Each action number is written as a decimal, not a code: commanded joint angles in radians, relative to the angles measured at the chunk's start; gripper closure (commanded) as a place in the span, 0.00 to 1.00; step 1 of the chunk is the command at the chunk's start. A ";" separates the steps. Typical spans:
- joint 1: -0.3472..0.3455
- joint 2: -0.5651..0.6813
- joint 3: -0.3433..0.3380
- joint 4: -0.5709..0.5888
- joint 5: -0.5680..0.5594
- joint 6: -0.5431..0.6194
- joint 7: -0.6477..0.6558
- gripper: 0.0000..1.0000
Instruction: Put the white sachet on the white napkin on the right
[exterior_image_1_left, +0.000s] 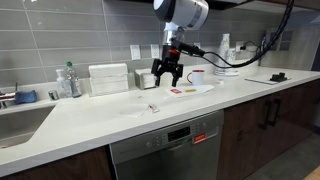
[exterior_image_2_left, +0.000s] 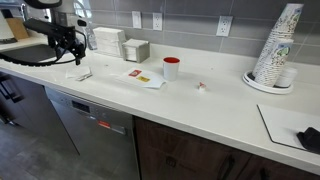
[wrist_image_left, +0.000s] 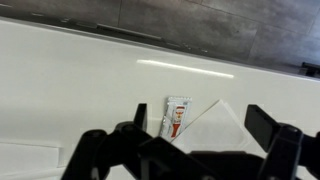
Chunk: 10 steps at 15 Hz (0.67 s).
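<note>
The gripper (exterior_image_1_left: 167, 82) is held wide open above the counter (exterior_image_1_left: 100, 118), and nothing is gripped. In the wrist view the white sachet (wrist_image_left: 177, 116) is seen lying flat on the counter at 12 o'clock from the spread fingers, untouched. It is shown as a tiny white rectangle with a red mark near its middle. A pale paper corner is seen just beside it at 3 o'clock; which sheet that is cannot be told. The white napkin (exterior_image_1_left: 205, 88) is laid at about 2 o'clock from the sachet in an exterior view, well apart. A small red item and a small yellow one are seen on it, too small to make out. A white cup with a red rim (exterior_image_1_left: 197, 73) is placed at its 12 o'clock. The fingers are cut off by the wrist view's bottom edge. The counter is white. A grey tiled wall (exterior_image_1_left: 90, 35) is seen behind it, a dishwasher (exterior_image_1_left: 165, 145) below, and a sink (exterior_image_1_left: 22, 120) at 9 o'clock.
</note>
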 joint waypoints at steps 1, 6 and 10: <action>0.000 0.010 0.021 -0.004 -0.131 0.033 0.204 0.00; 0.027 0.049 0.053 0.004 -0.331 0.039 0.518 0.00; 0.056 0.113 0.062 0.011 -0.481 0.094 0.668 0.00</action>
